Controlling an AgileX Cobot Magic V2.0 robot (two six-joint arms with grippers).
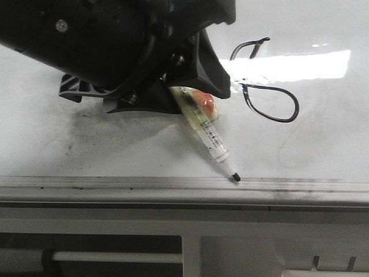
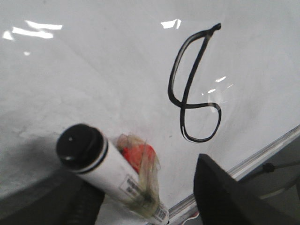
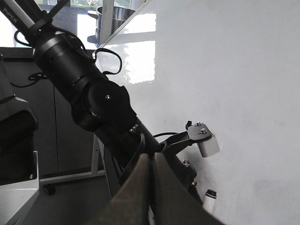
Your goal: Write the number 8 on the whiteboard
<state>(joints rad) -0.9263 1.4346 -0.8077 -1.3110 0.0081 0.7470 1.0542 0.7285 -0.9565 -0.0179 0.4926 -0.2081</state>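
The whiteboard (image 1: 86, 144) stands upright, smudged with grey dust, and carries the number 8 (image 1: 266, 81), a thin black tilted two-loop figure. The 8 also shows in the left wrist view (image 2: 193, 84). A white marker (image 1: 210, 135) with orange tape leans slanted against the board, its black tip on the grey edge rail (image 1: 144, 183). My left gripper (image 1: 173, 95) hovers over the marker's back end (image 2: 101, 164). Its jaws stand apart, with bare board between the marker and one finger (image 2: 225, 197). My right gripper (image 3: 152, 159) is shut and empty, off the board's side.
The left arm (image 3: 89, 93) crosses the right wrist view beside the whiteboard (image 3: 234, 70), and the marker's end (image 3: 209, 199) shows below it. Beyond the rail, the frame (image 1: 190, 248) drops away. Dark cabinets (image 3: 28, 117) stand to the side.
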